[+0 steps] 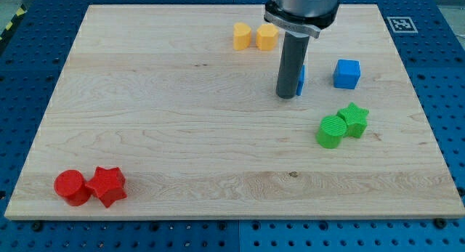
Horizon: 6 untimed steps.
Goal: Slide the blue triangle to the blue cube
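I have no jaws to spread or press, only a rod, and my tip [288, 96] rests on the counter [182, 136] touching the blue triangle [301, 78], which is mostly hidden behind the rod. The blue cube [347, 73] sits near it toward the view's right, apart from it. Below it lie a green cylinder [332, 131] and green star [354, 120], touching.

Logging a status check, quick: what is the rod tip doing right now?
My tip: holding nothing, against the view's left side of the mostly hidden blue triangle block.

Bright even light, soft shadows, sharp focus
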Each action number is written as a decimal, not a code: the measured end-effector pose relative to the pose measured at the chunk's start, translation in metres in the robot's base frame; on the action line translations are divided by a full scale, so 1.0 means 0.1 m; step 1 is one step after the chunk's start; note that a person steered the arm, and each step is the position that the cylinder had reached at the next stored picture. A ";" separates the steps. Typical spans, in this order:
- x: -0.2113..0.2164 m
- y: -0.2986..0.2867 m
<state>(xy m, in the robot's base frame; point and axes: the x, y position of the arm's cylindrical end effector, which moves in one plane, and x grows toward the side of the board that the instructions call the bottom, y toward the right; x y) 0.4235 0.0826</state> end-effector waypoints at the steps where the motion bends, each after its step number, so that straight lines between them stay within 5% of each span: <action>1: -0.06 0.00; 6: -0.37 0.49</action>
<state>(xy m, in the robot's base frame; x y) 0.3860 0.1316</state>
